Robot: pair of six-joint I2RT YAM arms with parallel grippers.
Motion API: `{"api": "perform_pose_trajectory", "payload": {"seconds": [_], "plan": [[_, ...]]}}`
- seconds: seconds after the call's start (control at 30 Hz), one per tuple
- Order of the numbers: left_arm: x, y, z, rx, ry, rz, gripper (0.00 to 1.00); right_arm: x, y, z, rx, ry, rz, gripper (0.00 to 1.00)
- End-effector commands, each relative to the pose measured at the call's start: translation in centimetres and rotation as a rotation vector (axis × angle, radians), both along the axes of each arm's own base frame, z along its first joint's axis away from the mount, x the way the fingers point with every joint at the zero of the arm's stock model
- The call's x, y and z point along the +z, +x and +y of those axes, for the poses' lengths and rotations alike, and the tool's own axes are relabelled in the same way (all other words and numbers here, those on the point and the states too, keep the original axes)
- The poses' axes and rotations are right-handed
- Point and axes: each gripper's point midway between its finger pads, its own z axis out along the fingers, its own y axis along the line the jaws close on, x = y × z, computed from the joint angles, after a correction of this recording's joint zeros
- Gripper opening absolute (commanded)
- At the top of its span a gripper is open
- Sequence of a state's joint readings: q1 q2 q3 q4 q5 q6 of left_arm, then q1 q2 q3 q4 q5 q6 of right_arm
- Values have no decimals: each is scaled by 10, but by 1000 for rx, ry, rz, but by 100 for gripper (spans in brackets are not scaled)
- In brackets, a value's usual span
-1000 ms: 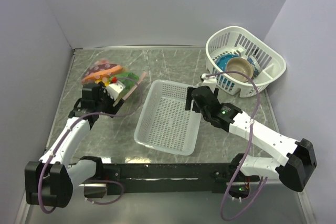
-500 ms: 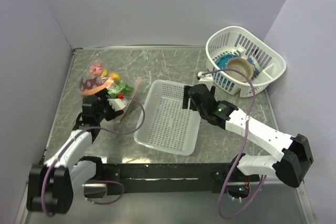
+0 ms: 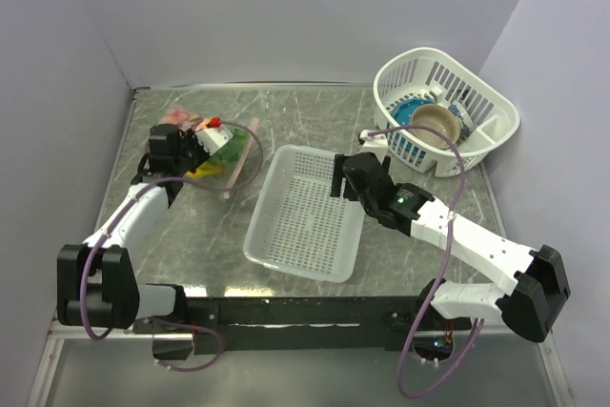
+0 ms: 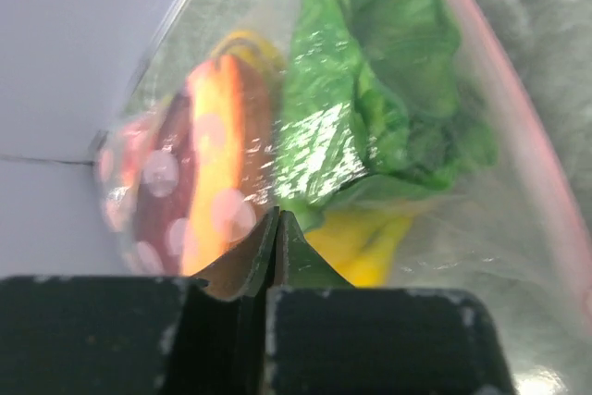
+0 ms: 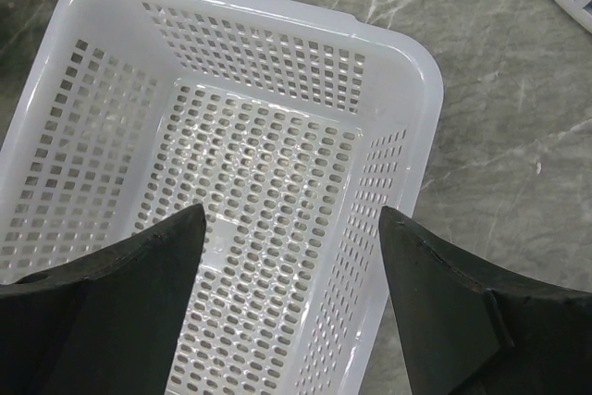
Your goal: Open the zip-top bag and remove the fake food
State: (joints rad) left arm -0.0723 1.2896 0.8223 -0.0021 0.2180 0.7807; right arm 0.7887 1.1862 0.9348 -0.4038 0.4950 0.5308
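The zip-top bag (image 3: 232, 153) hangs from my left gripper above the table at the back left, its pinkish zip strip (image 4: 518, 108) on the side toward the tray. Through its clear film show the fake food: green lettuce (image 4: 388, 108), a yellow banana shape (image 4: 370, 245) and an orange and dark red slice (image 4: 217, 164). My left gripper (image 3: 195, 145) sits at the bag's left end, its jaws (image 4: 277, 215) shut tight together on the film. My right gripper (image 3: 335, 178) hangs open over the right rim of the perforated tray, nothing between its fingers (image 5: 291, 219).
A white perforated tray (image 3: 286, 235) stands mid-table, seen from above in the right wrist view (image 5: 277, 136). A white basket (image 3: 496, 111) at the back right holds a blue bowl (image 3: 412, 110) and a tan bowl (image 3: 437, 123). Walls close in on the left and the back.
The left gripper moved toward the back and went from open to shut. The bag is now held up off the table, farther back. The right gripper shifted slightly left over the tray rim.
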Motion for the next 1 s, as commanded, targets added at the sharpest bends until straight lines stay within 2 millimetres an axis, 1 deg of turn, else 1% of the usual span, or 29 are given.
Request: {"api": "perform_pose_trajectory", "payload": {"seconds": [0.0,0.03,0.07,0.13,0.2,0.23,0.27,0.3,0.33,0.37,0.4,0.43,0.47,0.5,0.53,0.57,0.6,0.63,0.67,0.7,0.73,0.77,0.8,0.83,0.87,0.9,0.93,0.97], "plan": [[-31,-14,-12,-22,-62,218,1,24,1,9,10,62,-50,82],[-24,-11,-13,-19,-73,213,1,26,0,9,15,65,-54,82],[-22,-12,-14,-20,-87,220,1,28,-1,9,19,70,-59,82],[-12,-14,-18,-41,-106,198,1,33,-2,11,33,74,-70,80],[-3,-18,-21,-51,-122,193,1,39,-2,20,72,82,-86,80],[3,-18,-21,-51,-131,188,1,42,-5,31,114,84,-92,80],[5,-20,-24,-53,-152,190,1,51,-3,41,143,104,-117,80],[9,-18,-23,-46,-163,176,1,69,-2,54,188,135,-141,82],[8,-17,-22,-38,-176,170,1,71,3,68,212,150,-137,82],[7,-15,-19,-12,-199,169,1,78,5,81,242,183,-140,84],[10,-8,-16,-1,-212,138,1,101,9,97,285,237,-166,85],[8,-5,-14,11,-221,140,1,106,20,116,309,262,-186,86],[1,-1,-5,40,-243,163,1,116,26,126,327,290,-207,86],[-1,1,-2,47,-261,176,1,144,32,143,378,345,-251,87],[3,6,8,69,-278,175,1,138,48,163,399,357,-246,88],[-2,9,24,114,-302,194,1,140,61,172,406,368,-245,88],[-1,9,28,108,-324,200,1,170,73,186,417,425,-278,89],[-2,8,34,119,-331,207,1,133,90,207,441,404,-190,90],[-2,6,46,136,-330,200,1,130,100,218,445,445,-156,91],[-3,4,48,133,-332,201,1,143,116,224,449,492,-165,92],[-10,-1,50,135,-332,209,1,110,126,243,490,509,-89,94],[-9,-6,53,132,-323,199,1,100,134,249,476,542,-57,96],[-12,-9,53,130,-321,204,1,99,145,251,464,564,-57,96],[-20,-15,52,124,-320,221,1,79,155,259,461,574,-36,97],[-19,-17,50,115,-317,213,1,77,157,264,467,613,-19,97],[-21,-19,49,113,-319,216,1,68,158,266,464,629,8,97],[-25,-22,48,111,-321,222,1,64,164,271,469,656,-5,97],[-25,-22,48,108,-320,217,1,58,167,272,449,668,12,96]]}}
